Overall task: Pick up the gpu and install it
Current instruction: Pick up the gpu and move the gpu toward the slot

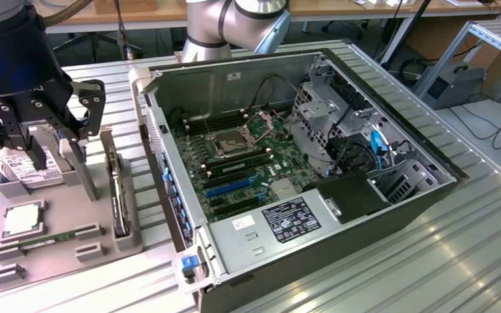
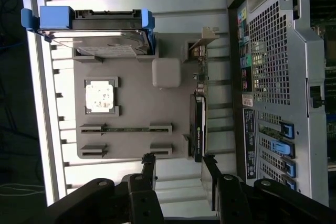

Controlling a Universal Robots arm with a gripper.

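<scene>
Approach: hovers near gpu [image 1: 120, 195] upright in tray [image 1: 63, 246], pincer [image 1: 57, 160] wide, empty. Likely best: centre over its top edge, descend straight, squeeze gently.

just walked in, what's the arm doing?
The gripper hangs open and empty over the gray parts tray, close to the gpu. The gpu stands on edge in its tray slot, not gripped. The open PC case sits beside the tray, and the card is not installed yet.
</scene>
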